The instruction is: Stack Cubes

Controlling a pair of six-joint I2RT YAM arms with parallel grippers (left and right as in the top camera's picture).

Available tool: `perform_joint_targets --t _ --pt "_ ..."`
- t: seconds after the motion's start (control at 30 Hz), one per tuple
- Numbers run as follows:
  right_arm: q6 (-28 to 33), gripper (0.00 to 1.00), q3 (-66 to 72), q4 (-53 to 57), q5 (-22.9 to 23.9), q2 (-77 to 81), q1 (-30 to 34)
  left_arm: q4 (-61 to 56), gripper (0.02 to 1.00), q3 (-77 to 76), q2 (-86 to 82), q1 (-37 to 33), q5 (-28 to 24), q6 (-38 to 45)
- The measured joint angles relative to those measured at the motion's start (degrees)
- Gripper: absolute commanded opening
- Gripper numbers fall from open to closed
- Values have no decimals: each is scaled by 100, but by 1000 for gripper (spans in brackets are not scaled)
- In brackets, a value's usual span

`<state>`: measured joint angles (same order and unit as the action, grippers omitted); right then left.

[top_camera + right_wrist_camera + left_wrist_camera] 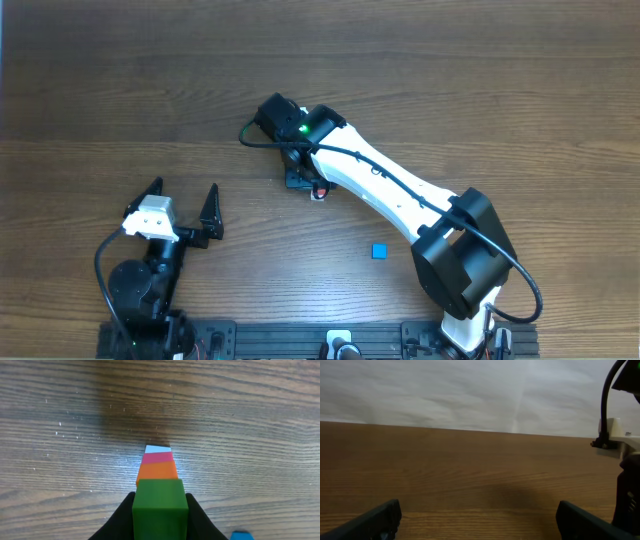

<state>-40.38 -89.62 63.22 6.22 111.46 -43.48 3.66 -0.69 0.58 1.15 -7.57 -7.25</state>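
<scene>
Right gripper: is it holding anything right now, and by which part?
The right gripper is shut on the green cube, one finger on each of two opposite side faces. The left gripper is open, empty.

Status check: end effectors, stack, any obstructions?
Left end effector open, off to the side. Right end effector shut on green cube, directly over the stack's orange cube. Blue cube lies apart; nothing blocking.

free room around cube stack (158, 467); blue cube (378, 250) well apart.
</scene>
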Motion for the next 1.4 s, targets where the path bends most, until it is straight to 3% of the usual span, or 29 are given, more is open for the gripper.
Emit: perform_joint_targets --t 0.33,0.47,0.5,0.87,1.17,1.4 --pt "-22 586 17 0 0 144 0 0 1000 0 0 0 0 0" --pt "-55 965 17 0 -4 144 0 0 1000 0 0 0 0 0" --pt "-28 993 17 0 2 144 0 0 998 0 0 0 0 0" --pt "35 993 46 195 -2 7 -24 0 1000 0 0 0 0 0" --pt "164 991 153 1281 153 -1707 -249 0 1000 0 0 0 0 0" --pt "13 991 1569 1257 238 -2846 -236 0 1000 0 0 0 0 0"
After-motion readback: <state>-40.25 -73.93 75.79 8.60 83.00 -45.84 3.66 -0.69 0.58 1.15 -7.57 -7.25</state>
